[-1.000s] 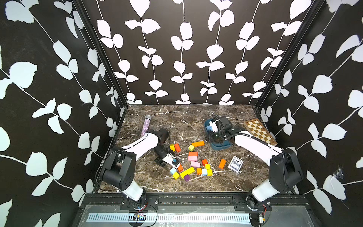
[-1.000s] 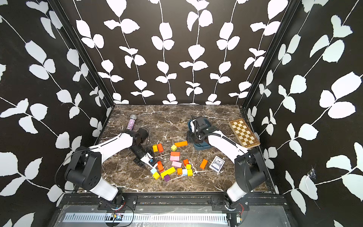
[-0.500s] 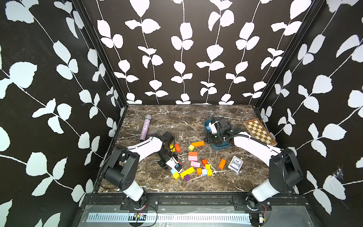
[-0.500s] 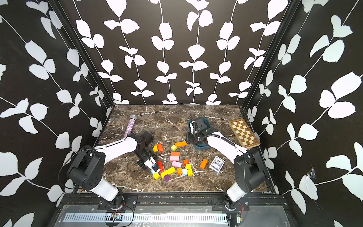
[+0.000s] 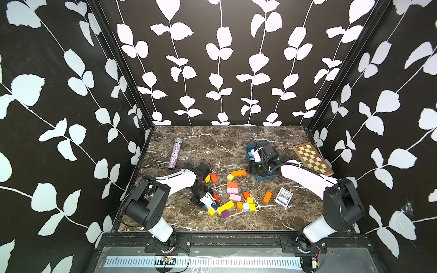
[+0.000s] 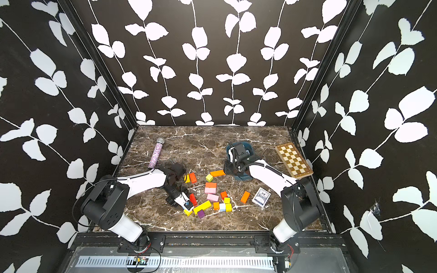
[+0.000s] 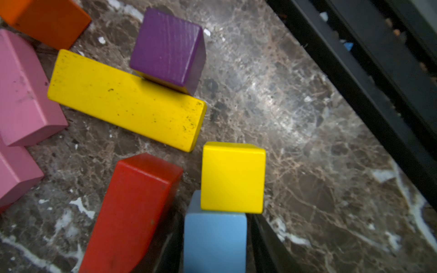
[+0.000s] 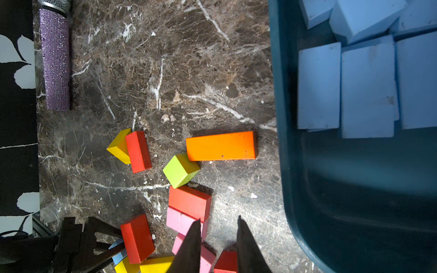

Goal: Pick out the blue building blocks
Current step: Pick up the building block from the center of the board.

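A light blue building block (image 7: pixel 215 241) lies on the marble between the fingers of my left gripper (image 7: pixel 215 227), which is closing on it, low at the near left of the block pile (image 5: pixel 210 207). A yellow cube (image 7: pixel 233 177) touches the block's far end. The right wrist view shows the same block (image 8: pixel 118 256). Another pale blue cube (image 5: pixel 246 207) sits among the orange and yellow blocks, also in a top view (image 6: pixel 222 207). Several blue blocks (image 8: pixel 366 89) lie in the dark teal tray (image 8: pixel 290 165). My right gripper (image 8: pixel 218 236) hangs open and empty beside the tray (image 5: pixel 264 177).
A red block (image 7: pixel 132 212), a yellow bar (image 7: pixel 127 104) and a purple cube (image 7: pixel 168 47) crowd the left gripper. A glittery purple microphone (image 5: pixel 175 153) lies at the back left, a chessboard (image 5: pixel 312 159) at the right, a card deck (image 5: pixel 283 197) near the front right.
My left gripper has moved down into the near edge of the pile and its jaws have narrowed around the blue block. The right arm has barely moved.
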Controlling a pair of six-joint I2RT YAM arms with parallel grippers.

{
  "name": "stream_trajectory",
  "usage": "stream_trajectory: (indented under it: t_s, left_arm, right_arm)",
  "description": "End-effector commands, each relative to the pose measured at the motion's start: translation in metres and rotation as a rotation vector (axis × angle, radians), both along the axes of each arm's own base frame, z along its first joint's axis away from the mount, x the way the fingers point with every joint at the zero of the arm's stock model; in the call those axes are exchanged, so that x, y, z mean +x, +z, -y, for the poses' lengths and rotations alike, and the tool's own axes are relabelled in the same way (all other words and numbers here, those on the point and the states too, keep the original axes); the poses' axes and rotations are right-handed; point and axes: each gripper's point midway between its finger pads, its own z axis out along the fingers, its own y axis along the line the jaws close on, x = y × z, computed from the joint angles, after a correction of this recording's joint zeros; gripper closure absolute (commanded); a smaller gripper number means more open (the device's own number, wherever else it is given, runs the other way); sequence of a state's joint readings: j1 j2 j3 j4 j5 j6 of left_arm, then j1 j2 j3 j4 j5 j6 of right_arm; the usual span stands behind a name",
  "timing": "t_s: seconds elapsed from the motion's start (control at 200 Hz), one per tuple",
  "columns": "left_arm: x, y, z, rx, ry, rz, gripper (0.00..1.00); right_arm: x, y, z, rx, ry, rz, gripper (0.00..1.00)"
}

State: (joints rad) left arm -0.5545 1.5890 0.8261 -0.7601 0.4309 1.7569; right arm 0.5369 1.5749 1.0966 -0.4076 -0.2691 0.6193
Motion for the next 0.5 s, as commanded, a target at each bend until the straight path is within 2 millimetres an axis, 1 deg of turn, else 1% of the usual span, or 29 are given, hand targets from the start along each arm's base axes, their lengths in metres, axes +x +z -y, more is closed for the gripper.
stream_trajectory:
  t_s: [0.0, 0.17, 0.335, 0.415, 0.495]
  left_arm:
    - [0.003, 0.002, 0.002, -0.013, 0.018, 0.038, 0.56]
    - [0.004, 0.003, 0.003, -0.017, 0.023, 0.045, 0.65]
    - [0.003, 0.009, 0.004, -0.03, 0.027, 0.052, 0.74]
    - [0.003, 0.012, 0.004, -0.035, 0.036, 0.056, 0.77]
    - [0.004, 0.019, 0.007, -0.051, 0.05, 0.061, 0.77]
  right_arm:
    - [-0.001, 0.008, -0.003, 0.019, 0.001, 0.029, 0.74]
    - [-0.002, 0.011, -0.003, 0.021, 0.005, 0.035, 0.74]
    - [-0.002, 0.014, -0.003, 0.021, 0.009, 0.04, 0.74]
    - [-0.002, 0.016, -0.004, 0.024, 0.015, 0.043, 0.74]
    - [-0.001, 0.019, -0.005, 0.03, 0.02, 0.049, 0.74]
